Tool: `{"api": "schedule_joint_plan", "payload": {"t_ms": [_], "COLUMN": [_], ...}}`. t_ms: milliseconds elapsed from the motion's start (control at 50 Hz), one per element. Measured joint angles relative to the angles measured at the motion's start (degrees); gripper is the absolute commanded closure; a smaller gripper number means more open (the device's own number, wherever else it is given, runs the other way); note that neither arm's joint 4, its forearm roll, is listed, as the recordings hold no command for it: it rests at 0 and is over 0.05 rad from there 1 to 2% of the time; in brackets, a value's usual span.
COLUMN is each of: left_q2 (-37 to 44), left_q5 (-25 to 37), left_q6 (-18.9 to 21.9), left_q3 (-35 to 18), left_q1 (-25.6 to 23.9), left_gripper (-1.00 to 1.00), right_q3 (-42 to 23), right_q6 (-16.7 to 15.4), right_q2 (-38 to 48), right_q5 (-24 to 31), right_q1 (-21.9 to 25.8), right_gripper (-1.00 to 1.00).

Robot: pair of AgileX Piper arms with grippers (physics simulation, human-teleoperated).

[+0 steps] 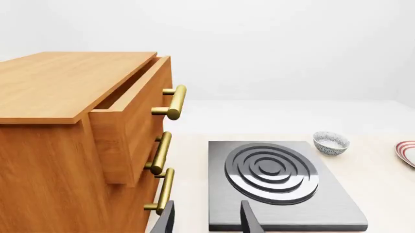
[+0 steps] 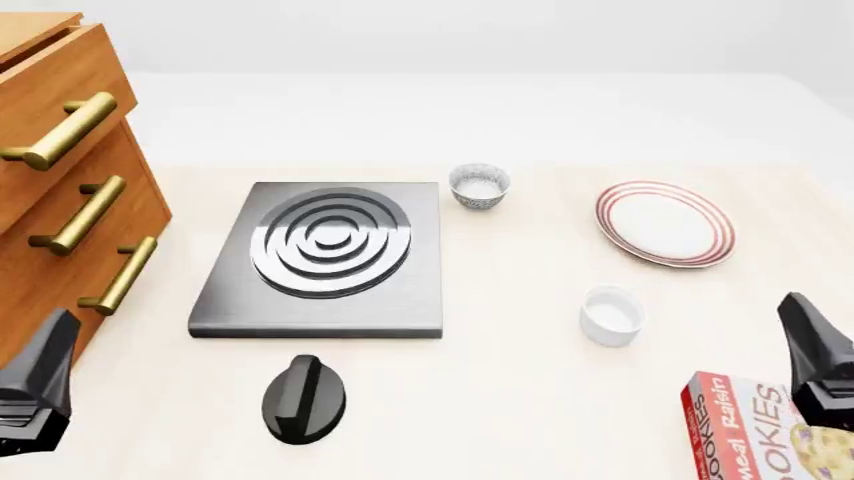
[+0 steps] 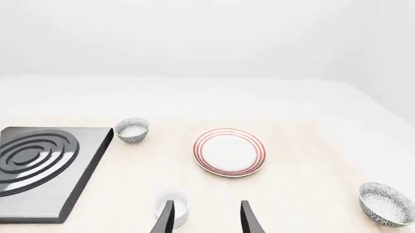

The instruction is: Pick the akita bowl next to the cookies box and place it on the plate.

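1. Front view shows a pale wooden table (image 2: 534, 400) in a plain white room, with a wooden drawer cabinet (image 2: 60, 180) at its left edge, the top drawer pulled partly out.
2. Two speckled bowls show. One akita bowl (image 3: 387, 204) sits ahead and well to the right of the right gripper (image 3: 206, 218). The twin bowl (image 2: 479, 186) sits far ahead, just beside the stove plate (image 2: 324, 258).
3. One plate (image 3: 230, 151) lies ahead of the right gripper, well apart from the akita bowl.
4. One white cup (image 3: 172, 208) is just beside the right gripper's fingers.
5. One cookies box (image 2: 761, 425) lies beside the right gripper.
6. One black knob (image 2: 304, 400) lies near the stove plate.
7. Right gripper: jaws spread, empty. Left gripper (image 1: 207, 221): jaws spread, empty, facing the stove plate.
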Motion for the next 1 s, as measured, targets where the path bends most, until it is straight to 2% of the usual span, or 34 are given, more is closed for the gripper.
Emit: {"api": "schedule_joint_plan", "payload": {"t_ms": [220,500,760,1000], "left_q2": [0.0,0.0,0.0,0.0], "left_q5": [0.0,0.0,0.0,0.0], "left_q6": [0.0,0.0,0.0,0.0], "left_q3": [0.0,0.0,0.0,0.0], "left_q1": [0.0,0.0,0.0,0.0], "left_gripper": [-1.00,-1.00,-1.00,-1.00], "right_q3": [-5.7,-11.6,-18.1,-23.3], "right_q6": [-0.2,-0.4,-1.2,-1.9], "right_q2": [2.1,8.3,15.3,23.4], "right_q5": [8.2,14.6,18.6,19.2], "right_q1": [-2.8,-7.4,-12.5,-17.3], "right_gripper": [-1.00,-1.00,-1.00,-1.00]}}
